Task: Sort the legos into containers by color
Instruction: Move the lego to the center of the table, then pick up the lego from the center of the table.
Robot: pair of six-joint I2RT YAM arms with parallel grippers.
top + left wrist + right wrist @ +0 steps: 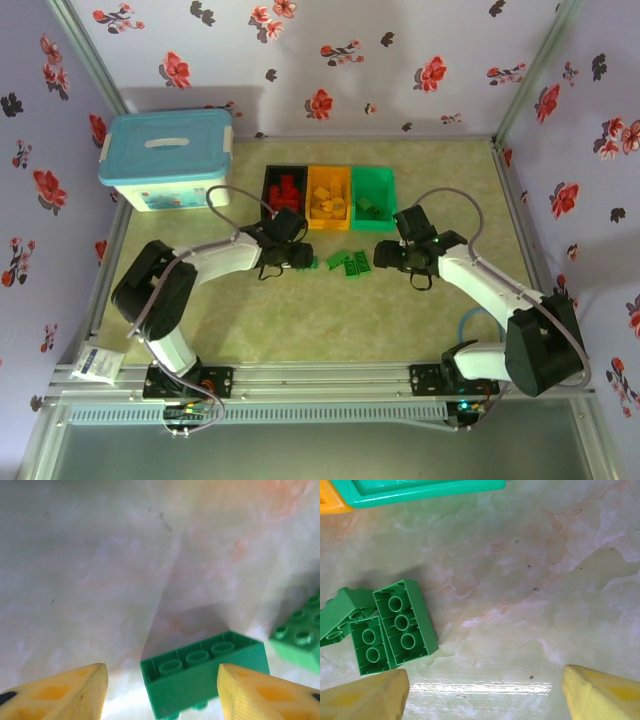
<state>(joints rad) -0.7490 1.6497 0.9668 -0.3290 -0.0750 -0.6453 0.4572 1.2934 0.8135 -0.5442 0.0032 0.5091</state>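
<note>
Judging from its moulded plastic, the green brick (205, 680) in front of the left gripper (162, 677) should be light, rigid and hard to damage. Its walls look smooth and glossy, though, so it could squirt out of a slack or skewed pinch. The safest hold is probably square across its two short end walls, near the middle, with the yellow fingers (65, 695) flat against them. It lies on its long side on the bench (100, 580), with three round tubes showing inside the rim and studs peeking out on the near side. It sits between the left fingers, which stand partly apart with a clear gap on one side and clamp nothing. A second green piece (300, 640) rests near it, studs up. The right gripper (485, 680) hangs with its fingers spread wide and empty over bare bench, a cluster of upturned green bricks (395, 625) off to one side and the green bin (420, 491) beyond. Seen from above, the black bin (268, 190) holds red pieces and the orange-yellow bin (311, 200) yellow ones.
</note>
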